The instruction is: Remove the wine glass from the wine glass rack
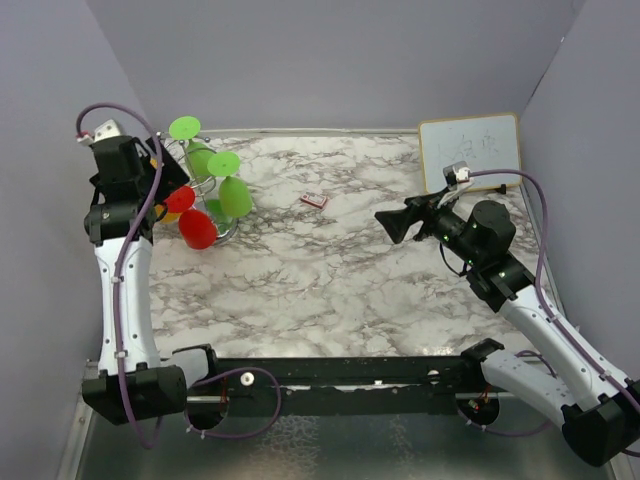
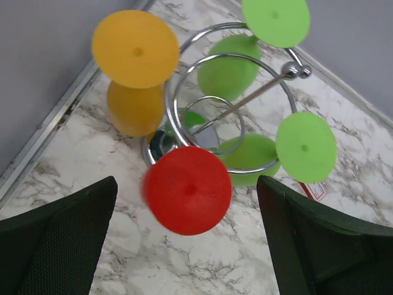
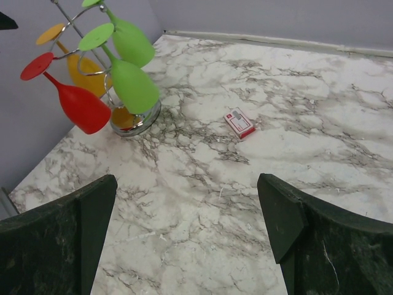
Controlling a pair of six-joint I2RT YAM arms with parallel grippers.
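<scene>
The left gripper (image 2: pixel 187 184), fingers spread wide, hangs right over the foot of the red plastic wine glass (image 3: pixel 81 106) on the silver wire rack (image 2: pixel 258 95). Its stem seems to slant outward.

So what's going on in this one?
The left arm's gripper hovers with open jaws just above the thin silver wire wine glass rack, at the far left of the marble-patterned table. It is roughly lined up over the round foot of the red plastic wine glass, which hangs upside down there. Nothing is gripped yet. An orange glass and two green glasses hang on the rack too. The right gripper is open over the table, holding nothing.
</scene>
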